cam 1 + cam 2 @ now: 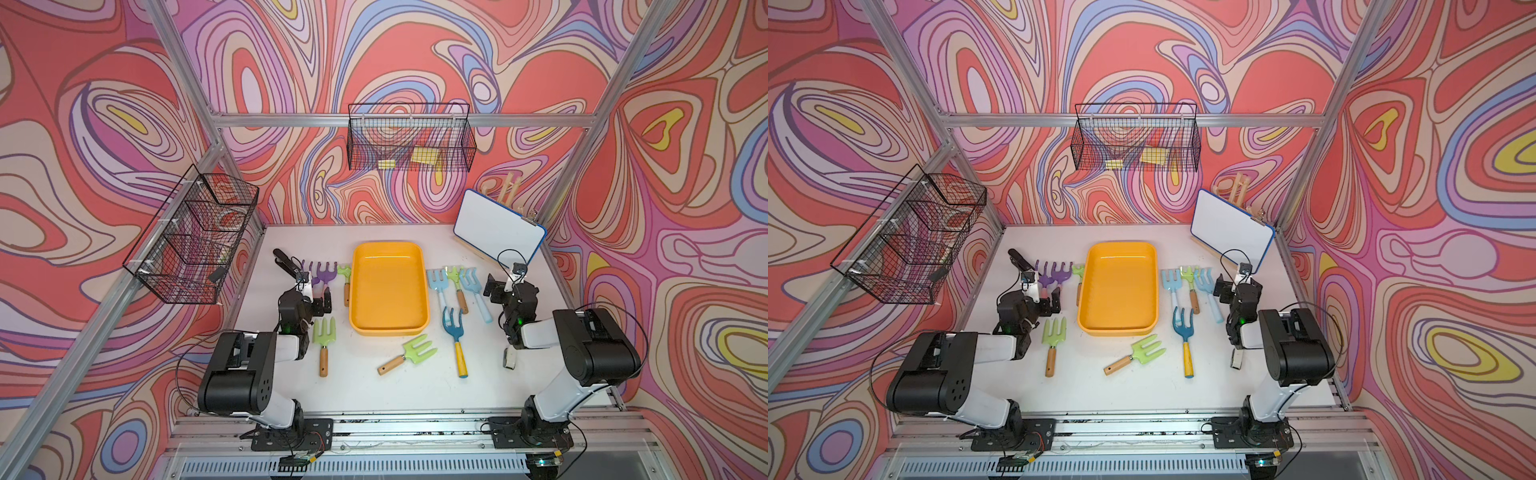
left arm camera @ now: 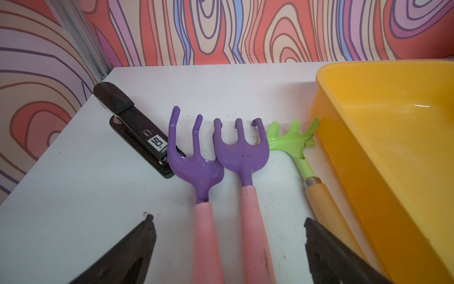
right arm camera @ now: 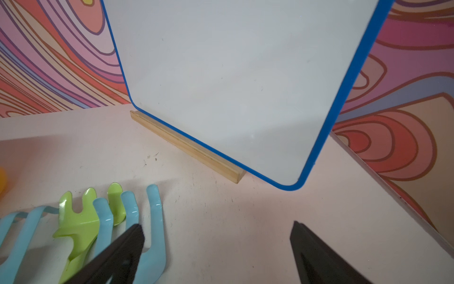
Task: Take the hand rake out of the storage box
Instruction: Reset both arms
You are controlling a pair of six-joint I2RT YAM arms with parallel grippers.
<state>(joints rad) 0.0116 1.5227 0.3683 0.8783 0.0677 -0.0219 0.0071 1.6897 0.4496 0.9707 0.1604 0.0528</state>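
Nearest the camera, the left arm (image 1: 237, 374) and the right arm (image 1: 594, 349) rise from their bases on the aluminium rail (image 1: 415, 424) at the near edge of the worktop (image 1: 374, 395). The storage box (image 1: 388, 331) sits mid-worktop between the two arms, and its yellow floor shows bare.

Outside it, on the robot's left, a pair of purple hand rakes (image 2: 242, 157) with pink handles lies side by side. A small green rake (image 2: 292, 140) lies just beside the box wall, and a black stapler (image 2: 137, 132) lies on the pair's other side. Nearer the rail lie a green rake with a wooden handle (image 1: 324, 332), an angled green rake (image 1: 415, 351) and a dark blue rake with a yellow handle (image 1: 453, 328).

On the right, two light blue rakes (image 1: 436, 282) flank another green rake (image 1: 455, 276), close together.

The left fingers (image 2: 132, 253) are spread wide and released; the pink handles run between them without being gripped. The right fingers (image 3: 120, 258) are likewise spread and grasp nothing. One of them shows in front of a light blue rake's tines, and bare worktop shows between them. They face a blue-edged whiteboard (image 3: 233, 86) propped in a wooden stand (image 3: 191, 147).

Two black wire baskets (image 1: 191, 237) hang on the frame.
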